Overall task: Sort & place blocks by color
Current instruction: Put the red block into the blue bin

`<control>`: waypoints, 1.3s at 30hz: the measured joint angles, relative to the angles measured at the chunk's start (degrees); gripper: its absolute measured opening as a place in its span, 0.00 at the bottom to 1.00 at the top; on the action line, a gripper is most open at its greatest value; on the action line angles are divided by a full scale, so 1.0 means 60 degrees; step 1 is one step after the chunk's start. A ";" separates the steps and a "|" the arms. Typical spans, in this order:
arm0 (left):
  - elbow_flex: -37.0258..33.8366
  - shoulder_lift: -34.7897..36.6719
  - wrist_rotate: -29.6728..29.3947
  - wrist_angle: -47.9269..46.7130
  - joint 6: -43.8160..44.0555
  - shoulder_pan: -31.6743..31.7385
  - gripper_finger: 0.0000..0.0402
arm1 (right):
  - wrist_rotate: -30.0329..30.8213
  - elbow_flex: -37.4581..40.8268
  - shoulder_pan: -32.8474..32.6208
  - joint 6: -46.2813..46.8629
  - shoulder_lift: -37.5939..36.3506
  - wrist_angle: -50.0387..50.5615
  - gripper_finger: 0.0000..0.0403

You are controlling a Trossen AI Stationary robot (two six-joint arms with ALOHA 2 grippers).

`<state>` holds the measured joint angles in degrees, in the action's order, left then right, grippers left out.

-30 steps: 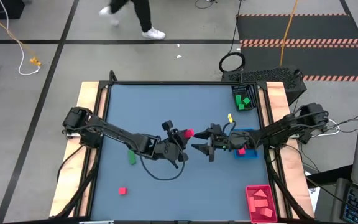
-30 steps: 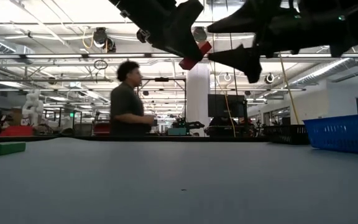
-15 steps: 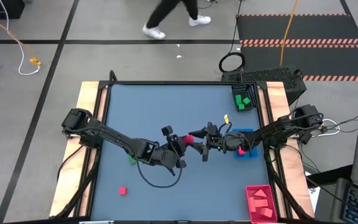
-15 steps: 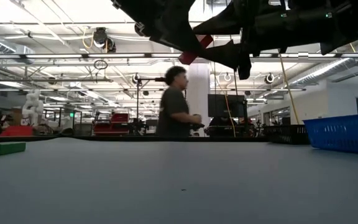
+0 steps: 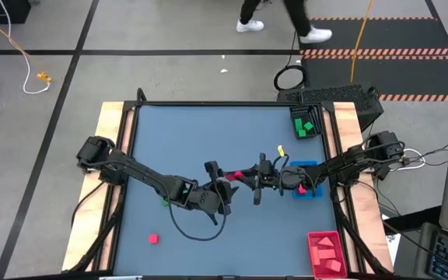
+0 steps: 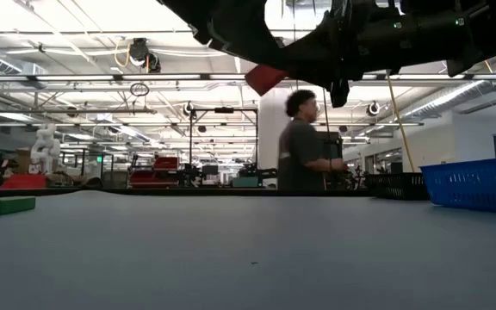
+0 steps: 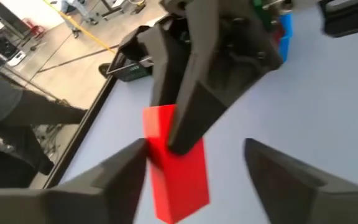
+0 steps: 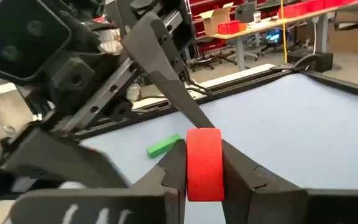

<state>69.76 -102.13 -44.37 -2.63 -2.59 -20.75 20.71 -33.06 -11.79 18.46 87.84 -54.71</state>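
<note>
A red block (image 5: 236, 176) hangs over the middle of the table between my two grippers. My right gripper (image 8: 204, 155) comes from the table's right and is shut on it. My left gripper (image 7: 194, 146) is open, its two fingers standing on either side of the block, one finger (image 7: 114, 180) right beside it. In the low view the block (image 6: 265, 79) shows high above the tabletop under both dark grippers. A green block (image 5: 164, 201) and a small red block (image 5: 153, 239) lie flat on the table's left half. My right gripper pinches the red block's far end (image 7: 166, 121) between its two fingers (image 8: 241, 177), on opposite faces. The fingers come about level from the table's right. The block is lifted clear of the table. My left gripper's one finger stands against the block's side (image 7: 149, 162); whether it touches cannot be told.
A blue tray (image 5: 311, 166) holding a red piece lies right of the grippers. A black tray (image 5: 306, 124) with green blocks stands at the far right, a red tray (image 5: 325, 253) with red blocks at the near right. A person (image 6: 304, 155) walks beyond the table.
My right gripper has gone toward the table's left to the red block and shut on it. My left gripper, which held the block, has opened. The block stays in the air at about the same place. The person behind has walked across.
</note>
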 joint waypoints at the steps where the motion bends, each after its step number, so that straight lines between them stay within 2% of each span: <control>1: 0.0000 0.0000 0.0033 -0.0001 -0.0028 -0.0011 0.72 | 0.0006 0.0000 0.0000 -0.0084 -0.0002 0.0009 0.12; 5: 0.0000 0.0000 0.0060 -0.0015 -0.0041 -0.0030 0.91 | 0.0058 0.0000 0.0018 -0.0144 0.0002 0.0150 0.12; 9: 0.0000 0.0000 -0.0144 -0.0148 -0.0048 -0.0028 0.98 | -0.0041 0.0000 0.0015 -0.0295 -0.0019 0.0281 0.12; 13: 0.0000 0.0000 -0.0515 -0.0565 0.0134 -0.0026 0.96 | -0.0512 -0.0007 0.0007 -0.0338 -0.0516 0.1458 0.12; 19: 0.0000 0.0000 -0.0744 -0.1158 0.0277 -0.0023 0.88 | 0.0010 -0.0007 -0.0318 -0.0829 -0.2623 0.5392 0.12; 24: 0.0000 0.0000 -0.0766 -0.1316 0.0298 -0.0023 0.82 | 0.0364 -0.0007 -0.0805 0.0363 -0.4697 0.8692 0.12; 28: 0.0000 0.0000 -0.0771 -0.1316 0.0298 -0.0023 0.77 | 0.0353 -0.0007 -0.1273 0.1628 -0.5898 1.1042 0.12; 33: 0.0000 0.0000 -0.0783 -0.1511 0.0448 -0.0062 0.72 | 0.0368 -0.0007 -0.1762 0.2945 -0.6798 1.3568 0.12; 39: -0.0004 0.0000 -0.0785 -0.1578 0.0462 -0.0321 0.68 | 0.0794 -0.0004 -0.2065 0.4310 -0.7390 1.5123 0.15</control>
<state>69.73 -102.13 -49.08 -12.10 0.19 -22.68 25.47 -33.08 -24.18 44.31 43.50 36.03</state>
